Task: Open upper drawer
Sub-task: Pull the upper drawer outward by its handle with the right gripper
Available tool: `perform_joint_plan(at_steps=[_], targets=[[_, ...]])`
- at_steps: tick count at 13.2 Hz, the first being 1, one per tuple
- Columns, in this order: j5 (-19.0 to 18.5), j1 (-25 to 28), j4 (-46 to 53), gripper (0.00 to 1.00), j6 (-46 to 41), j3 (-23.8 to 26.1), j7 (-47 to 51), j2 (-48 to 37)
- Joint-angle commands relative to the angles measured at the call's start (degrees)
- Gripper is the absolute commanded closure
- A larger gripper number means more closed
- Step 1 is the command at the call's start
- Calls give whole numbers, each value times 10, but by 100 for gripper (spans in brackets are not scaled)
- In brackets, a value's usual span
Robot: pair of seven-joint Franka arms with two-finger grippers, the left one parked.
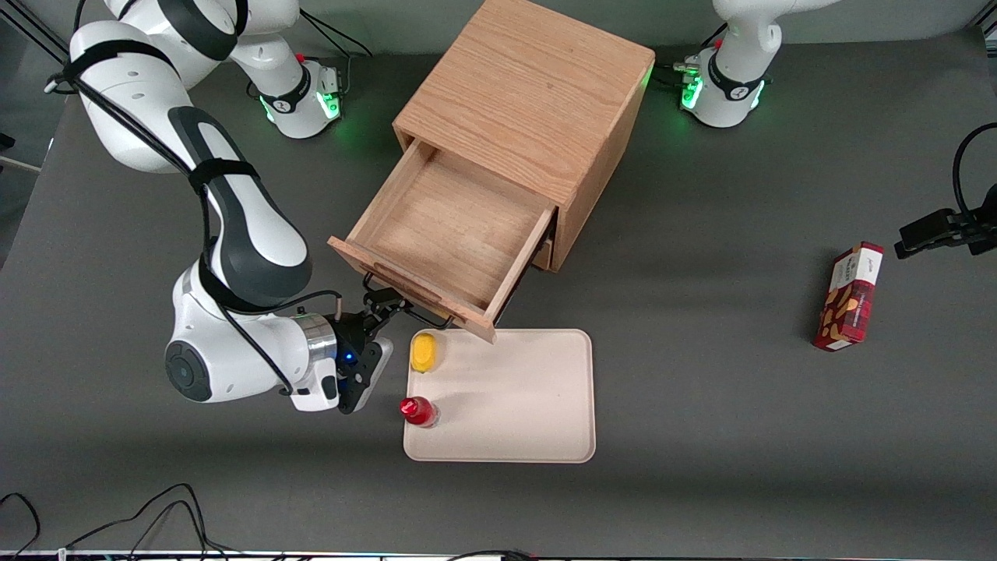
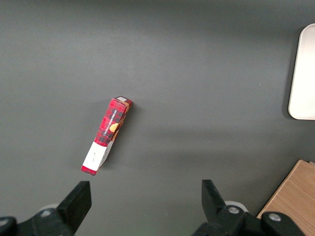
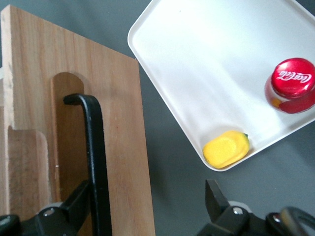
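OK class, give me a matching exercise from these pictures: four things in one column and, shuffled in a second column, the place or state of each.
Things:
1. upper drawer
2. yellow item
3. red box
4. claw

Places or states:
A. lying on the table toward the parked arm's end
B. pulled out, nothing inside
C. at the drawer's black handle, open
D. on the tray, in a corner

Pairs: 1-B, 2-D, 3-A, 4-C

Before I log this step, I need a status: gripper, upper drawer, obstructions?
Gripper open, at the black handle. Upper drawer pulled well out, empty inside. Tray with yellow item and red-capped bottle just in front of drawer; not touching.
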Motion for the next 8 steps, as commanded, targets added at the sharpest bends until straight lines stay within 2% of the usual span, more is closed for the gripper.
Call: perform_joint_plan(at_steps=[1,3,6,8], targets=[[-12,4,44,0,-35,-1,-12,12],[-10,-1,58,0,-56,0,-10,4],[-15,-2,58,0,-94,-9,-5,-67],[-18,-2,55,0,-154,-59,0,-143]])
